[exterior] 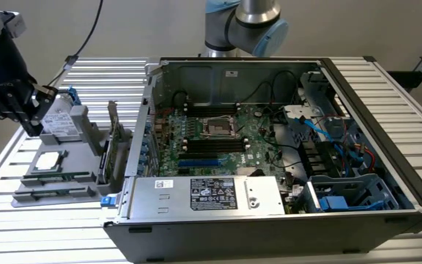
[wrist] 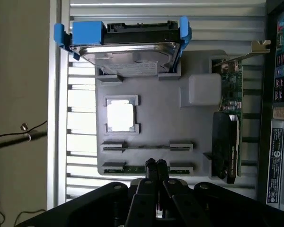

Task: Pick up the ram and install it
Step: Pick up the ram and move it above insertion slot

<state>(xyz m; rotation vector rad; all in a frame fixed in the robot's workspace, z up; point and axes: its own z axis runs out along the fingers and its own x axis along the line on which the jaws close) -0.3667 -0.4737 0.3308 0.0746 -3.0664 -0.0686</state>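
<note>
**Closed tool near the ram: three ways this can go wrong**

Your tool point(wrist: 156, 166) has its fingers pressed together and carries nothing. In the wrist view the fingertips point toward the ram point(wrist: 132, 168). It stands on its edge in the grey holder tray point(wrist: 199, 123) on the bench point(exterior: 6, 231), at the end of the tray far from the hard drive point(wrist: 128, 56). It is not yet picked up. In the exterior view the tool hangs near the tray and touches nothing that I can see.

The first risk, in my judgement, is the closed fingers. If the tool comes down like this, it pushes on the top edge of the thin board and cannot take it between the fingers. The board may bend or jump out of its clips.

The second risk is the neighbour. A second stick point(wrist: 146, 146) lies parallel and just beside the ram. A finger that opens wide could land on it, or on the grey clips at both ends.

The third risk is the way to the computer case point(exterior: 270, 236). The upright expansion card point(exterior: 112, 137) and the case wall stand between the tray and the motherboard point(exterior: 259, 124), and a low path could strike them. You should also know that I cannot tell which way the ram's notch faces; a wrong orientation would jam it.
</note>
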